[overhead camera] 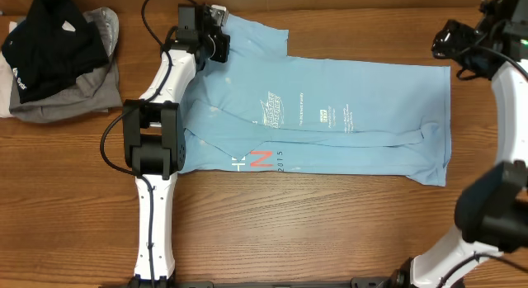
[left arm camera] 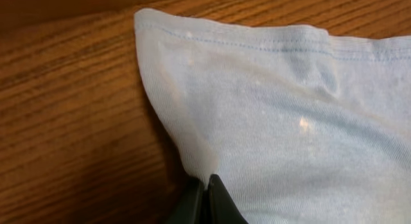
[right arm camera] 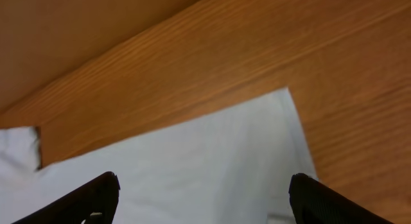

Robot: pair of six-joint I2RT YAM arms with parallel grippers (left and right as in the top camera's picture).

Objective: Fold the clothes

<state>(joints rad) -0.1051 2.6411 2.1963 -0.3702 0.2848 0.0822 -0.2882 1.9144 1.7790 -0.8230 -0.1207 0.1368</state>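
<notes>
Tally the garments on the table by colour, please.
Light blue T-shirt: 1
Black garment: 1
Grey garment: 1, lying under the black one
Total: 3

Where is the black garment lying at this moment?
In the overhead view, the black garment lies at the top-left, on a grey garment, left of the blue T-shirt.

Open tabletop (overhead camera: 330, 234) below the T-shirt (overhead camera: 371, 98); garment pile (overhead camera: 58, 61) at the far left corner
</notes>
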